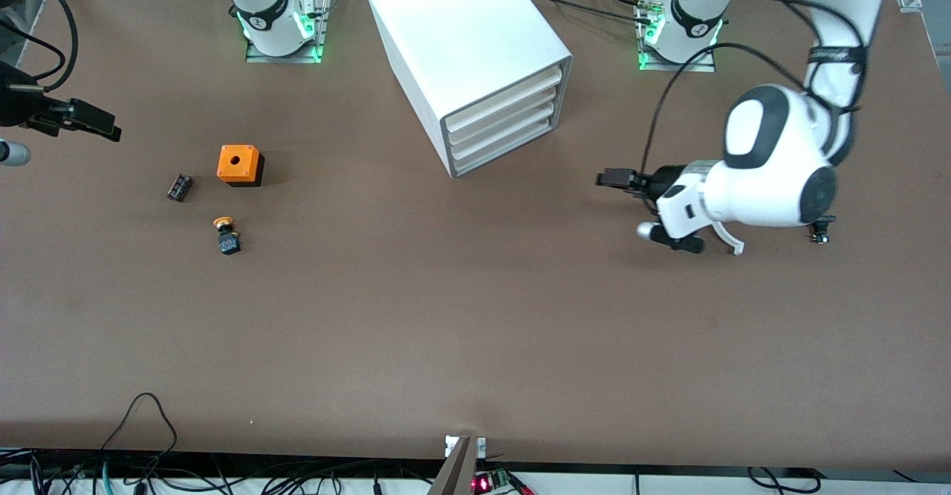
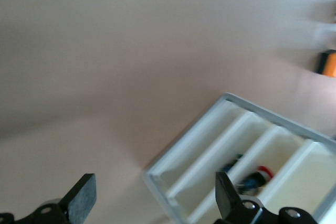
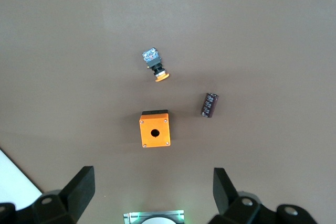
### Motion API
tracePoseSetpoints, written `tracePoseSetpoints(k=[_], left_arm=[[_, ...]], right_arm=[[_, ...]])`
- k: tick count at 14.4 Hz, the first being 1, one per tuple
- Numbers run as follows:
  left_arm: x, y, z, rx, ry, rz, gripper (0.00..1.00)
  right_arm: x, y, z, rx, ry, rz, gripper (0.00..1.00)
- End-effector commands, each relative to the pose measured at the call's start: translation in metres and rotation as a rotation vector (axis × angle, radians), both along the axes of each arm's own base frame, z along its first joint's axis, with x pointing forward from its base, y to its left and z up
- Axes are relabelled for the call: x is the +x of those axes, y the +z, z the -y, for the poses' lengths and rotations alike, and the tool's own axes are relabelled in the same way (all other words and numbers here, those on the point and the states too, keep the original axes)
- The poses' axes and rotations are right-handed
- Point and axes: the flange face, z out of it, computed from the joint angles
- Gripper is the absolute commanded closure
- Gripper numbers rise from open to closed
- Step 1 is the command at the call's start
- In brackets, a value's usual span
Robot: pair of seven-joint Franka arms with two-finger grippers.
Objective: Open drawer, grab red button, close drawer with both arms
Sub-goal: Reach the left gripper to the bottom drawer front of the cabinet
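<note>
The white cabinet (image 1: 461, 27) stands at the table's back middle, its four drawers (image 1: 505, 120) all pushed in. The left wrist view looks into the drawer fronts (image 2: 210, 156); the red-capped button (image 2: 261, 174) lies inside one of the middle drawers. My left gripper (image 1: 613, 179) is open and empty, well above the table, in front of the drawers and apart from them; its fingers (image 2: 79, 198) frame the cabinet's corner. My right gripper (image 1: 93, 120) is open and empty, up over the right arm's end of the table; in its wrist view (image 3: 152, 192) it holds nothing.
An orange box with a hole (image 1: 239, 164), a yellow-orange capped button (image 1: 226, 235) and a small black part (image 1: 179, 186) lie toward the right arm's end. They also show in the right wrist view: box (image 3: 155, 128), button (image 3: 156, 65), part (image 3: 210, 104).
</note>
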Motion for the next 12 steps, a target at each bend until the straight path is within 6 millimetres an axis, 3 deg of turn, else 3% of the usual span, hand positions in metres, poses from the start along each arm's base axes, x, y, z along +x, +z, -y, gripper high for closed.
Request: tracePoseSetpoints(k=[1, 3, 6, 12], left_arm=[[-0.030, -0.023, 0.037, -0.122, 0.008, -0.082, 0.00], [-0.053, -0.051, 0.057, -0.230, -0.052, -0.101, 0.00], [-0.080, -0.087, 0.063, -0.316, -0.043, -0.161, 0.00], [-0.125, -0.119, 0.089, -0.349, -0.113, -0.239, 0.05]], right_arm=[[0.002, 0.004, -0.001, 0.008, 0.009, -0.004, 0.00], [0.002, 0.004, -0.003, 0.006, 0.012, -0.005, 0.00], [0.001, 0.004, -0.005, 0.008, 0.015, -0.014, 0.00], [0.001, 0.005, -0.014, 0.007, 0.032, -0.013, 0.00]])
